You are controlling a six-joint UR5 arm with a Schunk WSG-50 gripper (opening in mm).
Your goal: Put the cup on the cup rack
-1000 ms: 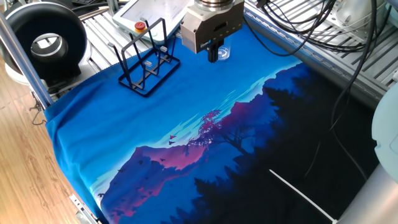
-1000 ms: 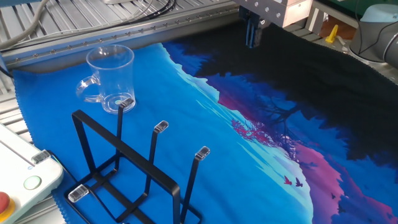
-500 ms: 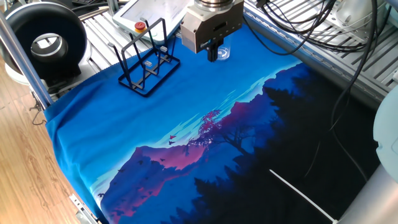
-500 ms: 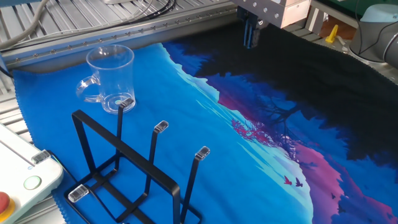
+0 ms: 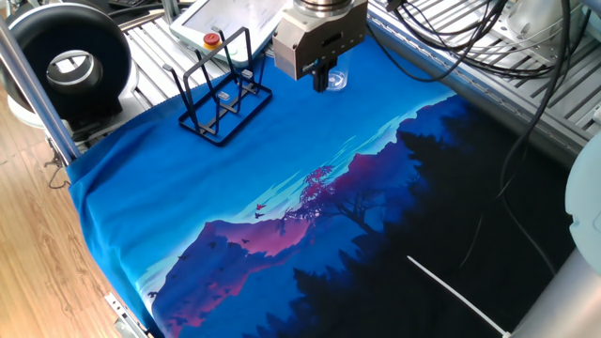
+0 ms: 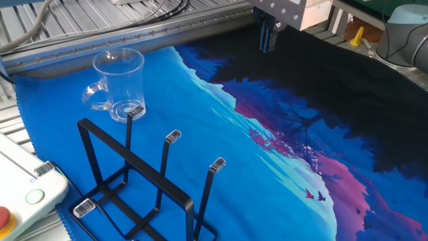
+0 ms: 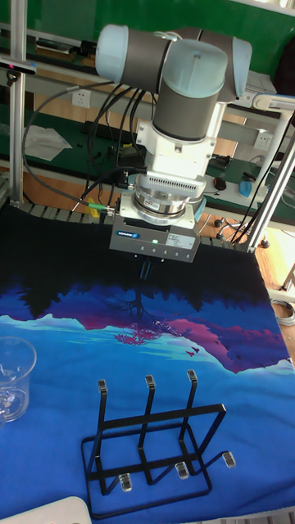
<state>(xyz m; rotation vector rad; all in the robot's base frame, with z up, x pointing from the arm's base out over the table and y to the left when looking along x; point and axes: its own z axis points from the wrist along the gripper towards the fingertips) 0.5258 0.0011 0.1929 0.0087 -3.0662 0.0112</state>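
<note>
The cup (image 6: 119, 82) is a clear glass with a side handle. It stands upright on the blue cloth at the far left, behind the cup rack (image 6: 134, 161). The rack is black wire with upright prongs and nothing hangs on it. My gripper (image 6: 267, 39) hangs above the dark part of the cloth, well to the right of the cup, its thin fingers together and holding nothing. In the one fixed view the gripper (image 5: 322, 81) partly covers the cup (image 5: 338, 81), with the rack (image 5: 218, 141) to the left. The tall fixed view shows the gripper (image 7: 146, 270), cup (image 7: 12, 372) and rack (image 7: 148, 426).
A white teach pendant (image 6: 20, 194) with a red button lies beside the rack's near corner. Aluminium rails (image 6: 100, 33) border the cloth behind the cup. A black round device (image 5: 70, 61) stands at the table's left corner, and cables (image 5: 488, 38) hang at the back right.
The gripper has drifted slightly left in the other fixed view. Cup and rack have not moved.
</note>
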